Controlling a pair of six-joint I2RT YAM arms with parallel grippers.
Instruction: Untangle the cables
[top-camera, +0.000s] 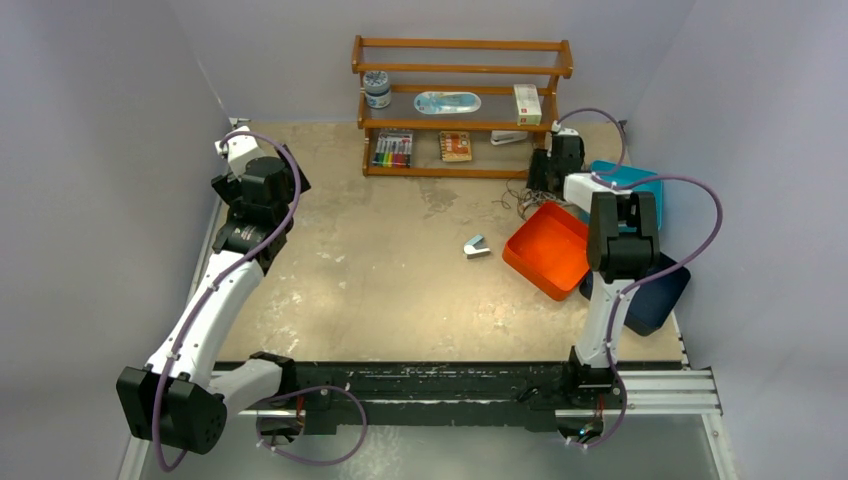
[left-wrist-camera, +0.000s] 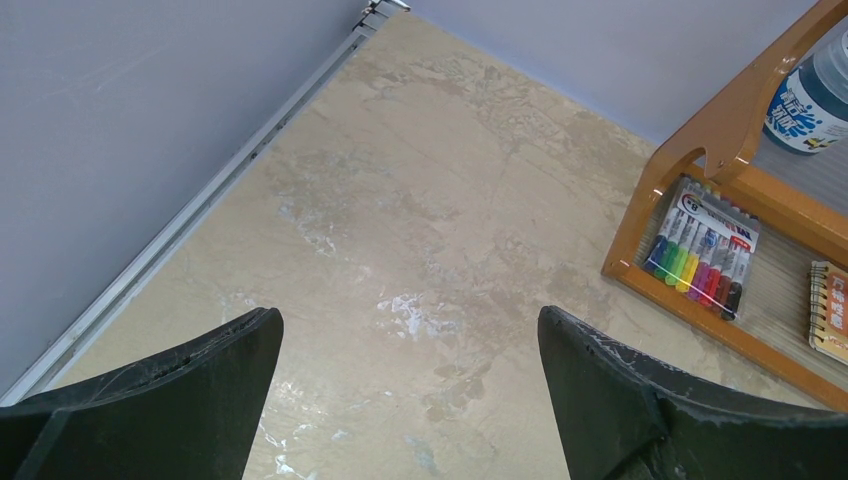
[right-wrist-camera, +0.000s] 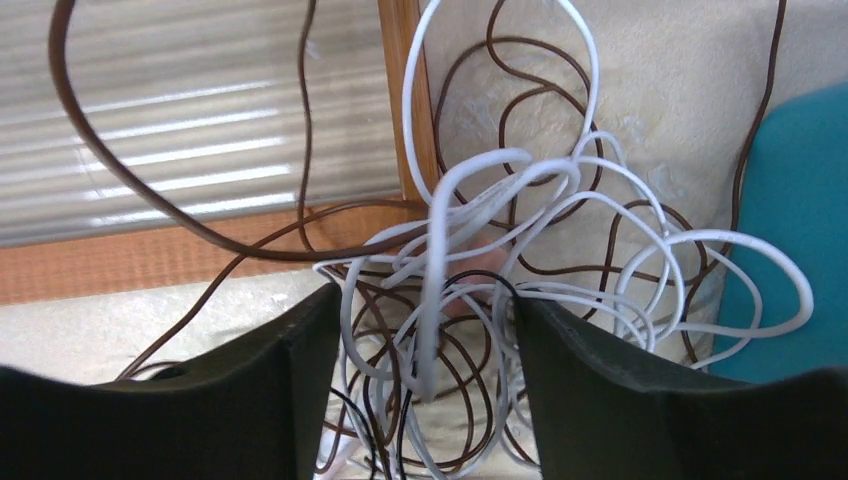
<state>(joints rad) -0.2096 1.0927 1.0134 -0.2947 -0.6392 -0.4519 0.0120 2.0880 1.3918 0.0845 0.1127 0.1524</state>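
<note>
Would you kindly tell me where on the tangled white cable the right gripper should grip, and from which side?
I would take the upstanding white loop at mid-height, coming from above with the right gripper: it rises clear of the brown cables and stands between the open jaws, so probably only that strand gets pinched.

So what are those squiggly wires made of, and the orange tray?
The white cables and brown cables look like wire in a smooth plastic coating: thin, slightly shiny, bending in loose loops. The orange tray looks like hard plastic, one even colour with moulded walls, probably matte.
</note>
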